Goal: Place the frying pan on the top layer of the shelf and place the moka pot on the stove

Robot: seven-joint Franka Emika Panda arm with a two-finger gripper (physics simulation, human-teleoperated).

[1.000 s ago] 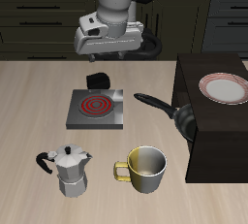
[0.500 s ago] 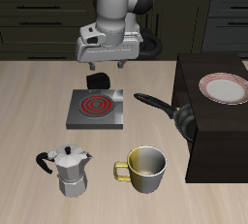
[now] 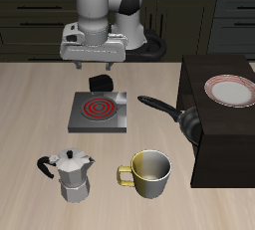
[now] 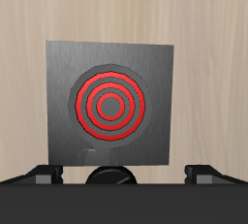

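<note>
The frying pan (image 3: 187,120) is black and leans against the side of the dark shelf (image 3: 221,144), its handle (image 3: 155,103) pointing toward the stove. The silver moka pot (image 3: 72,175) stands upright near the table's front edge. The grey stove (image 3: 100,113) with its red spiral sits mid-table, with the black knob block (image 3: 102,82) at its back edge. My gripper (image 3: 94,65) hangs open and empty high above the stove's back edge. In the wrist view the stove (image 4: 111,102) lies below, between my spread fingertips (image 4: 41,175).
A yellow-grey mug (image 3: 149,172) stands beside the moka pot, between it and the shelf. A white plate with a red rim (image 3: 231,91) lies on the shelf's top. Dark cabinets stand behind the table.
My gripper has moved sideways, away from the shelf, staying high and open. The pan, moka pot, mug and stove have not moved.
</note>
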